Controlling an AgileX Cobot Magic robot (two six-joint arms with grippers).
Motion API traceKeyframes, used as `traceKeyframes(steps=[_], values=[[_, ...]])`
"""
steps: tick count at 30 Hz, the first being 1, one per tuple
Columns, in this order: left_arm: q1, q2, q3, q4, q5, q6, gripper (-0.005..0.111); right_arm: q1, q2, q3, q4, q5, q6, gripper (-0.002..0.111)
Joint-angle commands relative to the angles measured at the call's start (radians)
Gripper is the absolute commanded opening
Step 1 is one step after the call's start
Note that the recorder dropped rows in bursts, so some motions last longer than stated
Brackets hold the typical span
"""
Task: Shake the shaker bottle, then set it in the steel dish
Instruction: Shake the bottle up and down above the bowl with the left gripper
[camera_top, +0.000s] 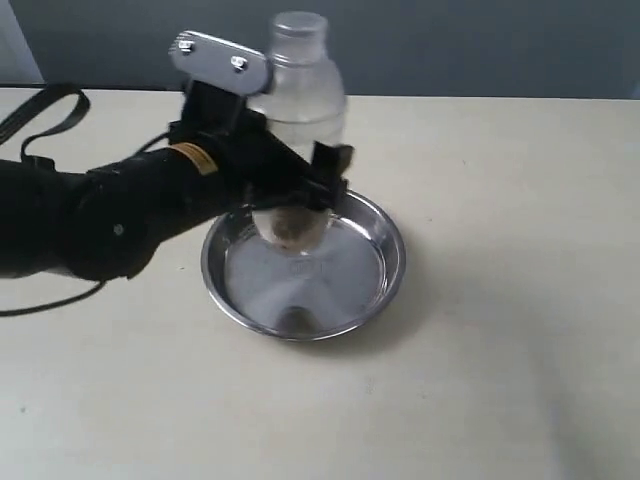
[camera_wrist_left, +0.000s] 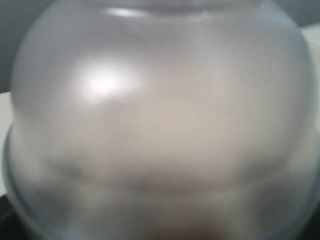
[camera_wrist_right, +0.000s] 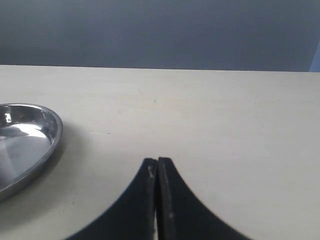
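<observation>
Placement is still ahead: the left gripper (camera_top: 300, 195) pinches the shaker bottle (camera_top: 300, 100), base just below its jaws, well above the steel dish (camera_top: 385, 280); lowering and release are left. Beside it the right gripper (camera_wrist_right: 157, 167) has jaws pressed together.

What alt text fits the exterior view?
The left gripper holds the frosted bottle upright over the middle of the steel dish, with brown bits showing at the bottle's base. The dish sits on a pale table; the bottle is held clear above the dish floor.
</observation>
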Motion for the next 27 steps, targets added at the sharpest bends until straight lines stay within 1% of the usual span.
traceKeyframes(steps=[1, 2, 3, 4, 5, 6, 7, 8, 9, 10, 11, 12, 13, 14, 15, 16, 17, 18, 19, 20, 21, 22, 23, 24, 25, 26, 27], values=[[-0.03, -0.037, 0.011, 0.38, 0.081, -0.014, 0.0, 0.004, -0.004, 0.001, -0.001, -0.011, -0.001, -0.001], [-0.025, -0.04, 0.02, 0.329, 0.034, 0.001, 0.0, 0.004, -0.004, 0.001, -0.001, -0.011, -0.001, -0.001], [0.004, -0.034, 0.028, 0.111, -0.041, 0.035, 0.0, 0.004, -0.004, 0.001, -0.001, -0.011, -0.001, -0.001], [0.033, -0.026, 0.035, -0.163, -0.138, 0.059, 0.0, 0.004, -0.004, 0.001, -0.001, -0.011, -0.001, -0.001], [0.049, -0.024, 0.032, -0.324, -0.167, 0.048, 0.0, 0.004, -0.004, 0.001, -0.001, -0.011, -0.001, -0.001], [0.045, -0.039, 0.027, -0.221, -0.073, 0.046, 0.0, 0.004, -0.004, 0.001, -0.001, -0.011, -0.001, -0.001], [0.025, -0.052, 0.018, -0.002, 0.064, 0.018, 0.0, 0.004, -0.004, 0.001, -0.001, -0.011, -0.001, -0.001], [-0.02, -0.067, 0.012, 0.317, 0.139, -0.038, 0.0, 0.004, -0.004, 0.001, -0.001, -0.011, -0.001, -0.001], [-0.045, -0.073, 0.015, 0.479, 0.133, -0.065, 0.0, 0.004, -0.004, 0.001, -0.001, -0.011, -0.001, -0.001], [-0.036, -0.073, 0.026, 0.42, 0.077, -0.053, 0.0, 0.004, -0.004, 0.001, -0.001, -0.011, -0.001, -0.001], [0.003, -0.066, 0.036, 0.181, -0.026, -0.028, 0.0, 0.004, -0.004, 0.001, -0.001, -0.011, -0.001, -0.001], [0.039, -0.052, 0.043, -0.124, -0.127, -0.04, 0.0, 0.004, -0.004, 0.001, -0.001, -0.011, -0.001, -0.001], [0.053, -0.045, 0.043, -0.332, -0.16, -0.079, 0.0, 0.004, -0.004, 0.001, -0.001, -0.011, -0.001, -0.001], [0.052, -0.043, 0.037, -0.236, -0.115, -0.092, 0.0, 0.004, -0.004, 0.001, -0.001, -0.011, -0.001, -0.001], [0.027, -0.056, 0.025, 0.069, -0.002, -0.13, 0.0, 0.004, -0.004, 0.001, -0.001, -0.011, -0.001, -0.001], [-0.02, -0.066, 0.018, 0.345, 0.064, -0.192, 0.0, 0.004, -0.004, 0.001, -0.001, -0.014, -0.001, -0.001], [-0.057, -0.073, 0.016, 0.551, 0.084, -0.242, 0.0, 0.004, -0.004, 0.001, -0.001, -0.014, -0.001, -0.001], [-0.056, -0.071, 0.016, 0.496, 0.054, -0.234, 0.0, 0.004, -0.004, 0.001, -0.001, -0.014, -0.001, -0.001], [-0.034, -0.066, 0.018, 0.315, -0.008, -0.173, 0.0, 0.004, -0.004, 0.001, -0.001, -0.014, -0.001, -0.001], [-0.007, -0.054, 0.026, 0.013, -0.103, -0.128, 0.0, 0.004, -0.004, 0.001, -0.001, -0.014, -0.001, -0.001], [-0.001, -0.046, 0.029, -0.23, -0.158, -0.146, 0.0, 0.004, -0.004, 0.001, -0.001, -0.014, -0.001, -0.001], [-0.007, -0.048, 0.022, -0.233, -0.134, -0.136, 0.0, 0.004, -0.004, 0.001, -0.001, -0.014, -0.001, -0.001], [-0.03, -0.059, 0.012, -0.014, -0.037, -0.131, 0.0, 0.004, -0.004, 0.001, -0.001, -0.014, -0.001, -0.001], [-0.065, -0.069, 0.008, 0.307, 0.046, -0.133, 0.0, 0.004, -0.004, 0.001, -0.001, -0.014, -0.001, -0.001], [-0.081, -0.071, 0.008, 0.382, 0.06, -0.121, 0.0, 0.004, -0.004, 0.001, -0.001, -0.014, -0.001, -0.001], [-0.065, -0.064, 0.016, 0.264, 0.027, -0.082, 0.0, 0.004, -0.004, 0.001, -0.001, -0.014, -0.001, -0.001], [-0.032, -0.053, 0.026, -0.017, -0.059, -0.04, 0.0, 0.004, -0.004, 0.001, -0.001, -0.014, -0.001, -0.001]])
